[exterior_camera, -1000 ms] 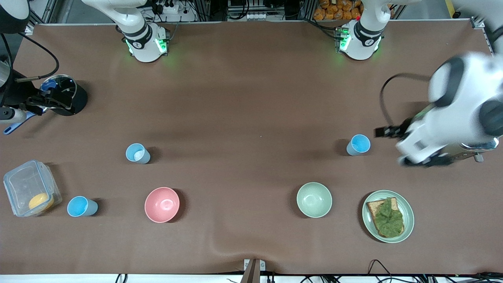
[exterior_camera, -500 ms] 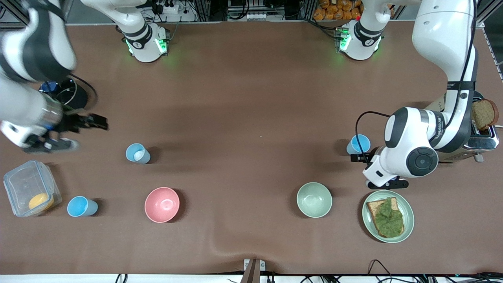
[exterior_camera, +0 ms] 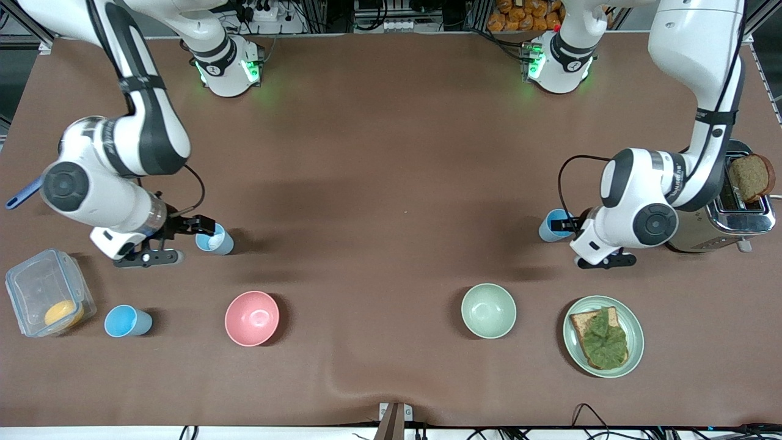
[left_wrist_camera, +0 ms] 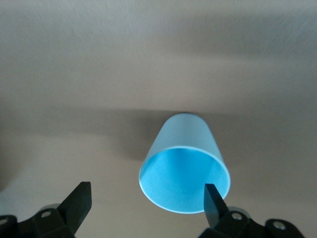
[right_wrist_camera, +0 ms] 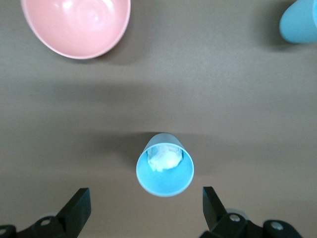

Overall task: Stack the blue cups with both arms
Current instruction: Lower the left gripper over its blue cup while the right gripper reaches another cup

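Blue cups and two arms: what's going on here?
Both arms are closing in on small light-blue plastic cups. The left gripper is open around an empty cup near the silver toaster. The right gripper is open at a cup holding something white. A third cup stands untouched beside the clear plastic container.

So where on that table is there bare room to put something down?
The widest bare stretch is mid-table, between the pink bowl and the green bowl, running up to the arm bases. It is crowded at both ends: the right gripper, fingers open, at one blue cup near the box; the left gripper open at another cup near toaster and plate.
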You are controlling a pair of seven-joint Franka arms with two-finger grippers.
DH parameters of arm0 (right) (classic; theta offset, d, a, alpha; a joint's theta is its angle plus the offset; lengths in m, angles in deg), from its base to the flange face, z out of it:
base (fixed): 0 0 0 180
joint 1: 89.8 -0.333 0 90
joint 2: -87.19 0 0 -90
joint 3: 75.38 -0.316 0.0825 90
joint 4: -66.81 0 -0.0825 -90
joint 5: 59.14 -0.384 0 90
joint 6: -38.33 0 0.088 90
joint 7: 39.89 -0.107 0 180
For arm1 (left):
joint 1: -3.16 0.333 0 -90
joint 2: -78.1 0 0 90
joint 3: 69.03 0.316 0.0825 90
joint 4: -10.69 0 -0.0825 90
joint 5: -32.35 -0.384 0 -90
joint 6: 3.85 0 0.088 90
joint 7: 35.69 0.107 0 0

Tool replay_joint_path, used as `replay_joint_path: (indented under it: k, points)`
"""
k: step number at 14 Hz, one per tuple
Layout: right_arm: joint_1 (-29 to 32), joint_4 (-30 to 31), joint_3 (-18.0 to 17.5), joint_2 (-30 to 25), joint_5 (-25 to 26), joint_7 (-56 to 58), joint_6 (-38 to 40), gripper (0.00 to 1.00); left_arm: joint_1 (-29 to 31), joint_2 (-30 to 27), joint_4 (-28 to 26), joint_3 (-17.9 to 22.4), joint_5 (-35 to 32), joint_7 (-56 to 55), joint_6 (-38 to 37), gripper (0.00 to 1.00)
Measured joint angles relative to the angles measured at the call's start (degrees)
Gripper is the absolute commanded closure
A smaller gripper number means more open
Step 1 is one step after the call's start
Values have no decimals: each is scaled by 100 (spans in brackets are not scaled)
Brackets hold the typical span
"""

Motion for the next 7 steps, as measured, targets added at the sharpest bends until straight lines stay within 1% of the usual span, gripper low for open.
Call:
replay_joint_path:
  k: [1,2,3,7]
  points:
    - [0,351,-1,50,4,-4,-533,0,0,7,-75,0,0,0,30,0]
    - [-6,626,-3,117,6,-7,-905,0,0,24,-115,0,-2,0,53,0]
    - [-17,787,-5,185,7,-21,-1089,0,1,48,-135,2,-12,0,115,0]
    - [-113,883,-18,468,7,-142,-1252,0,22,164,-151,8,-36,0,391,0]
